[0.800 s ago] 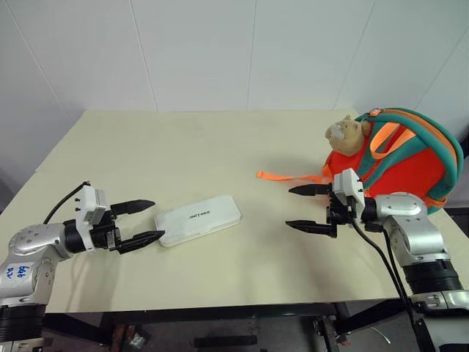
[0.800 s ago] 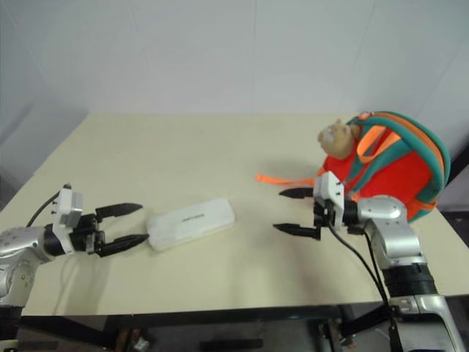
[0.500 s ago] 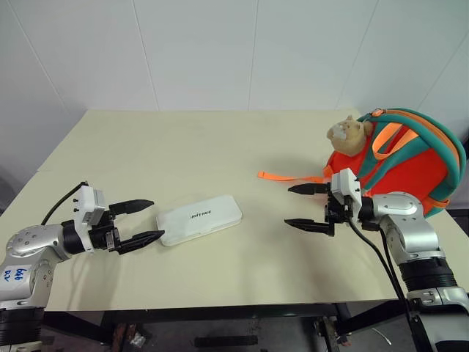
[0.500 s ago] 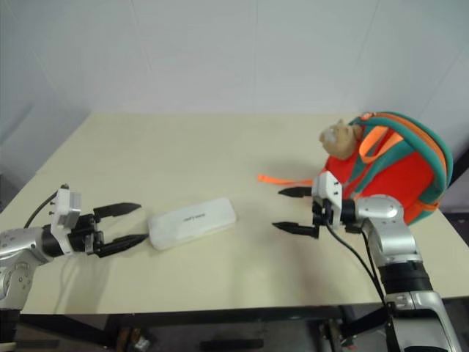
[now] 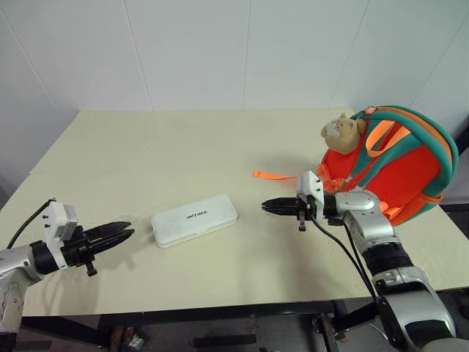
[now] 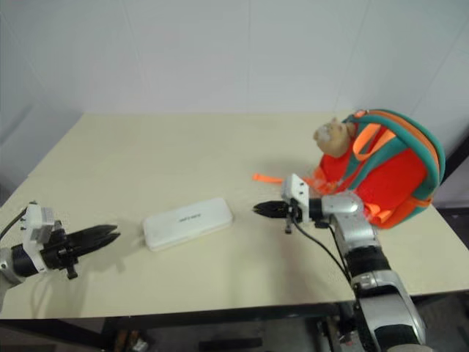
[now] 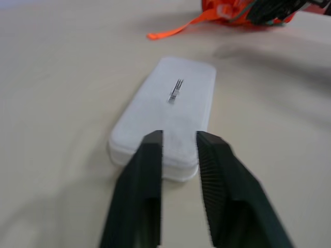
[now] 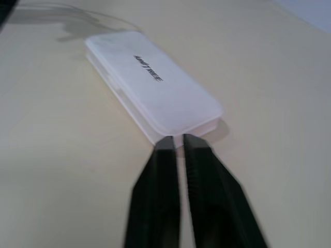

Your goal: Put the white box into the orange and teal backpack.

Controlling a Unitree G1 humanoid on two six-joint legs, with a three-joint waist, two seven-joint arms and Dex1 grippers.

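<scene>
The pale cream rectangular table (image 5: 183, 139) carries the rounded bright-orange backpack with teal straps (image 5: 396, 165) at its 3 o'clock edge, zip opening not visible. The flat white rounded-corner box (image 5: 195, 219) lies near the middle, towards 7 o'clock. The right gripper (image 5: 272, 207) sits at the box's 3 o'clock, the left gripper (image 5: 117, 235) at its 9 o'clock, both pinched together and empty. Best approach, I judge: keep both grippers closed, then press the box's short ends between them.

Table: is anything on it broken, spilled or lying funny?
Nothing looks broken or spilled. The white box lies flat, a bit slanted, on the table. The backpack sits at the table's right edge, with one orange strap trailing loose toward the box.
</scene>
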